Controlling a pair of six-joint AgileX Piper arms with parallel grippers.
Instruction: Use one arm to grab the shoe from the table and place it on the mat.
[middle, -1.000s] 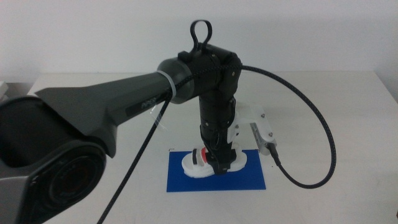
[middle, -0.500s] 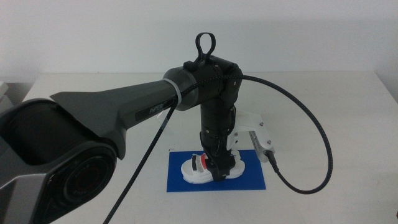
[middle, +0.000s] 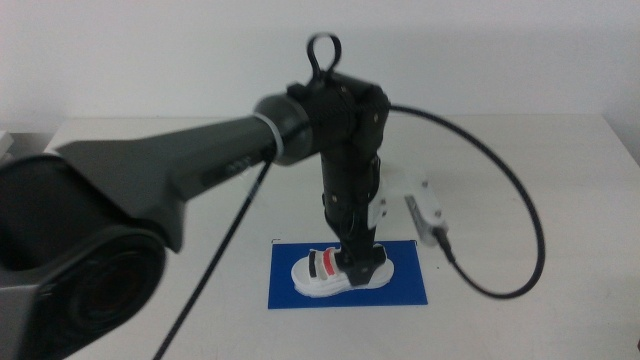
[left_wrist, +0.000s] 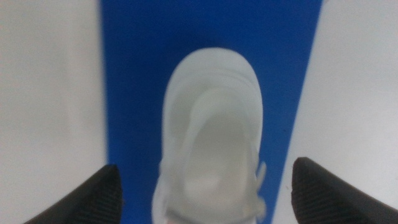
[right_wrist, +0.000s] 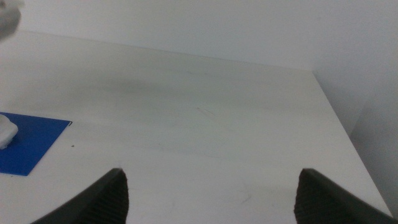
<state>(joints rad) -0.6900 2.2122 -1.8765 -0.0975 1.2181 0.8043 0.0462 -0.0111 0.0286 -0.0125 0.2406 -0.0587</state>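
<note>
The white shoe (middle: 335, 272) with black and red straps lies flat on the dark blue mat (middle: 400, 290) at the front middle of the table (middle: 540, 150). My left gripper (middle: 357, 254) hangs just above the shoe's heel end, jaws open and apart from it. In the left wrist view the shoe (left_wrist: 211, 143) sits on the mat (left_wrist: 137, 74) between and below the wide-spread jaws of the left gripper (left_wrist: 206, 169). My right gripper (right_wrist: 211, 174) is open and empty over bare table, out of the middle view. It sees the mat's corner (right_wrist: 28, 143) and a bit of the shoe (right_wrist: 5, 132).
The left arm's white-grey box (middle: 425, 215) and black cable loop (middle: 520, 230) hang over the table to the right of the mat. The table's right edge (right_wrist: 336, 118) shows in the right wrist view.
The left gripper has let go of the shoe. The shoe now rests flat on the mat with its straps in full view.
</note>
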